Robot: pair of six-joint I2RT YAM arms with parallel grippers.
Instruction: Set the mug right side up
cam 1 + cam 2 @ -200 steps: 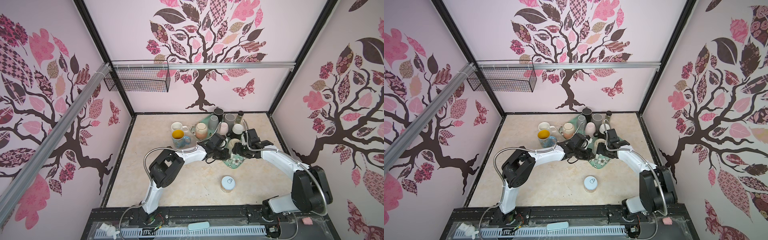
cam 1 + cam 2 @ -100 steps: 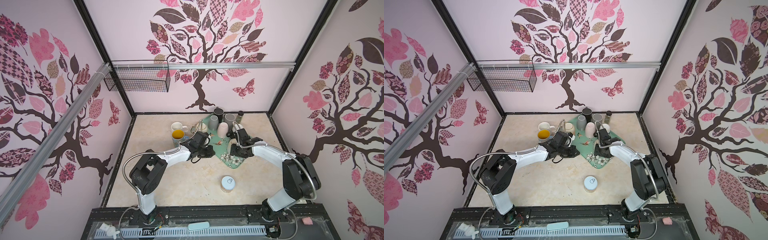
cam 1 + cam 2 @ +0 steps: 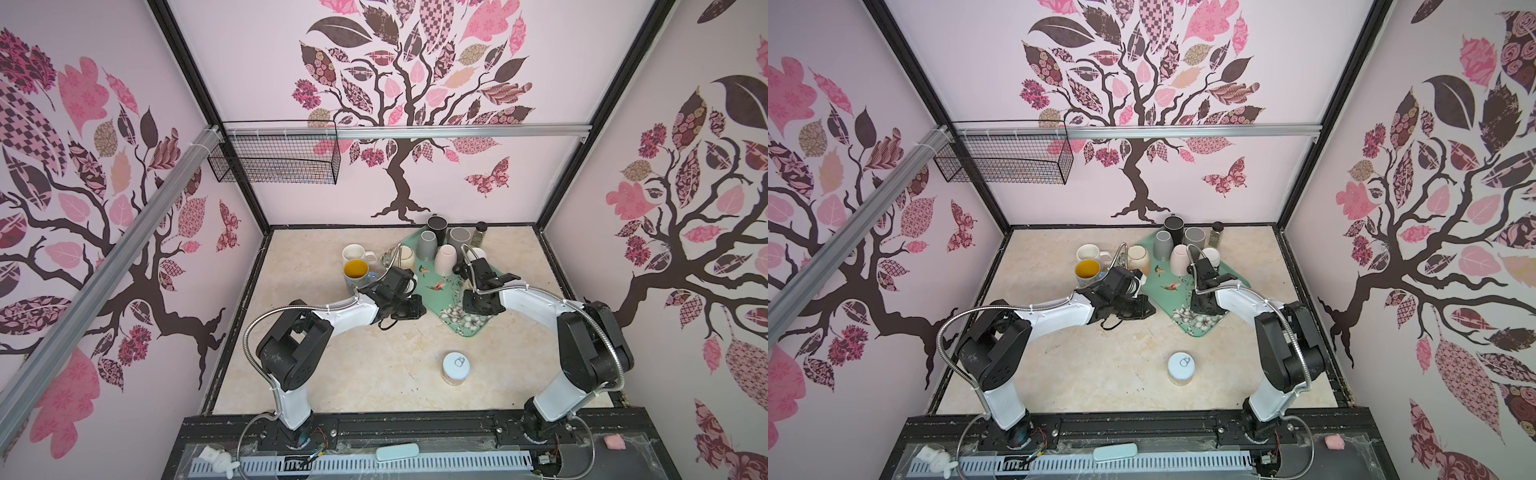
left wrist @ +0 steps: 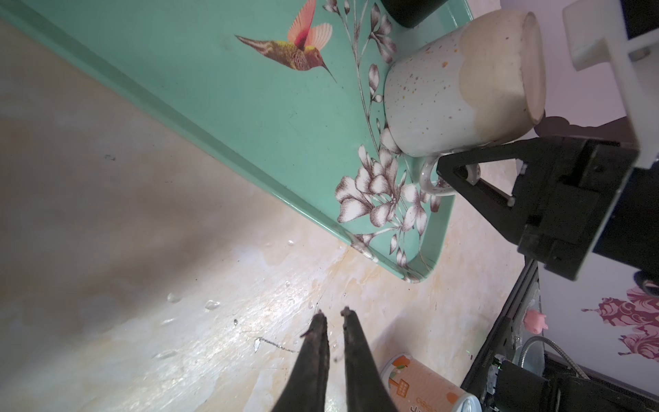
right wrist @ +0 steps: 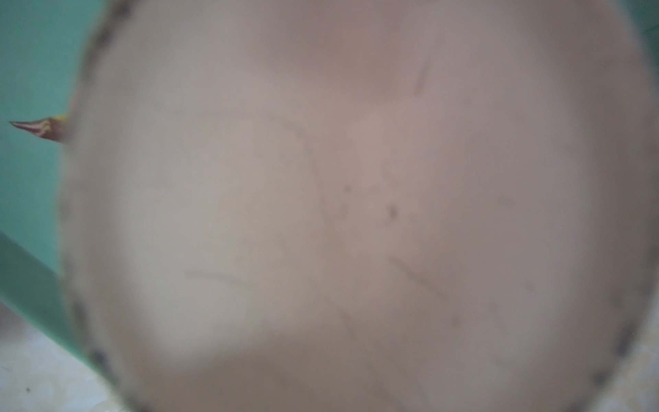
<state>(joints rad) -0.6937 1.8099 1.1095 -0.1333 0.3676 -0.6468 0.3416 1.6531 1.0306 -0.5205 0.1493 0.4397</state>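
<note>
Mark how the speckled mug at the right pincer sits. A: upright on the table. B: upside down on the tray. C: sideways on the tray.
B: in the left wrist view the speckled mug has its rim on the teal tray, base up, the right pincer at its handle.

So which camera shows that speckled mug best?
The left wrist view: the speckled mug shows clearly, upside down, with the right claw at its handle. The right wrist view gives only a blurred close-up of it; both top views hide most of it under the right arm.
</note>
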